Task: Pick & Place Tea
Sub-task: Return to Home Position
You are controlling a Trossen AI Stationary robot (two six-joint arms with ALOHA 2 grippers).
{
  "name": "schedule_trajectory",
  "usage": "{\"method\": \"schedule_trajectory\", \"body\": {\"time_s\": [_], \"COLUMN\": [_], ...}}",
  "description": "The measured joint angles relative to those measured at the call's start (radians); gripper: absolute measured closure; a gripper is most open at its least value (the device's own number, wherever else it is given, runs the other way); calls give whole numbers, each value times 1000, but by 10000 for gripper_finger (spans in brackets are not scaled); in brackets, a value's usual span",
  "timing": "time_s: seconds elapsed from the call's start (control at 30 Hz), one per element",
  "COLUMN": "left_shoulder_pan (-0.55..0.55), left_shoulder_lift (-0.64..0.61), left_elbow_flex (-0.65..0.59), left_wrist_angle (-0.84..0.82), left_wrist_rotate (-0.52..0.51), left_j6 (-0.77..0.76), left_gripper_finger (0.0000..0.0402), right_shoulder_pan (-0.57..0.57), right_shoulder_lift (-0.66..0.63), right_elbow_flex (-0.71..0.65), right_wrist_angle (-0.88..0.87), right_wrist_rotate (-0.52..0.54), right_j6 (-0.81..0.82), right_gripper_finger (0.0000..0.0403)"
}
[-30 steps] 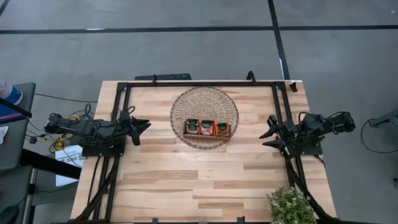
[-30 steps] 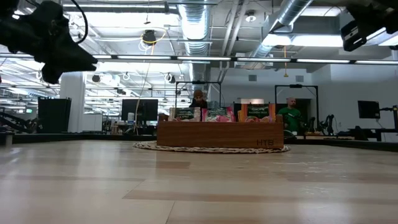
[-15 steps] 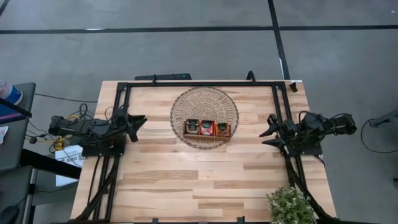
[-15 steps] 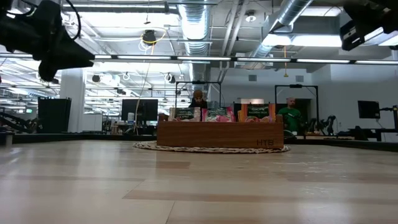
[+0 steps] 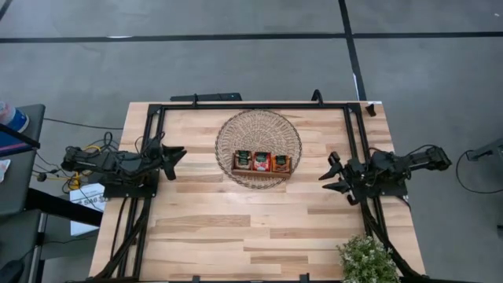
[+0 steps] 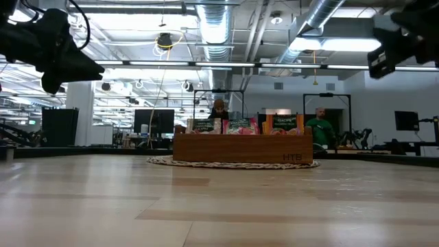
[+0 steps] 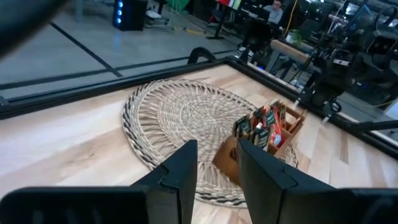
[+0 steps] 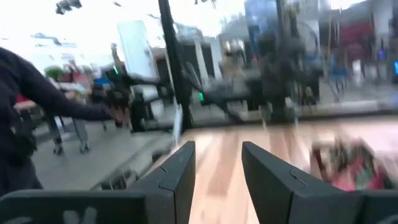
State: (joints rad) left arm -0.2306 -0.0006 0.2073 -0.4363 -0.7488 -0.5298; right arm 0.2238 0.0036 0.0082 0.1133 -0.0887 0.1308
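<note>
— Seen from above, where was the tea?
— The tea [image 5: 262, 161] stood in all three compartments of the wooden tray [image 5: 262, 172]. The tray sat on the wicker mat [image 5: 259, 116] at the middle of the table [image 5: 212, 228]. The left gripper [image 5: 174, 160] hung at the table's left edge and the right gripper [image 5: 330, 176] near its right edge. Both were well apart from the mat, fingers spread and empty. A potted plant [image 5: 366, 259] stood at a right-hand corner.

— And level with the tabletop?
— The tray's long wall faced the camera with the tea's tops showing above it. The left arm [image 6: 55, 44] and right arm [image 6: 401, 41] hung high at the upper corners. Two people [image 6: 218, 110] showed in the room behind.

— The left wrist camera?
— Its fingers [image 7: 177, 174] stood apart with nothing between them. Beyond them lay the mat, the tray and the tea, with the right arm farther off.

— The right wrist camera?
— Its fingers [image 8: 177, 171] were apart too, and empty. Past them the tea was only a reddish blur.
</note>
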Motion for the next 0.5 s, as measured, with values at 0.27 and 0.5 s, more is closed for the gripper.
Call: {"method": "schedule_trajectory", "body": {"time_s": [0.27,0.5], "left_shoulder_pan": [0,0], "left_shoulder_lift": [1,0], "left_elbow_flex": [-21,-49], "left_wrist_angle": [18,20], "left_wrist_rotate": [-48,-76], "left_j6": [22,-7], "left_gripper_finger": [298,298], "right_shoulder_pan": [-4,-4], "right_shoulder_lift": [0,1], "right_elbow_flex": [0,-1], "right_wrist_angle": [-58,-87], "right_wrist_rotate": [-12,-10], "right_j6": [-57,-60], "right_gripper_finger": [280,280]}}
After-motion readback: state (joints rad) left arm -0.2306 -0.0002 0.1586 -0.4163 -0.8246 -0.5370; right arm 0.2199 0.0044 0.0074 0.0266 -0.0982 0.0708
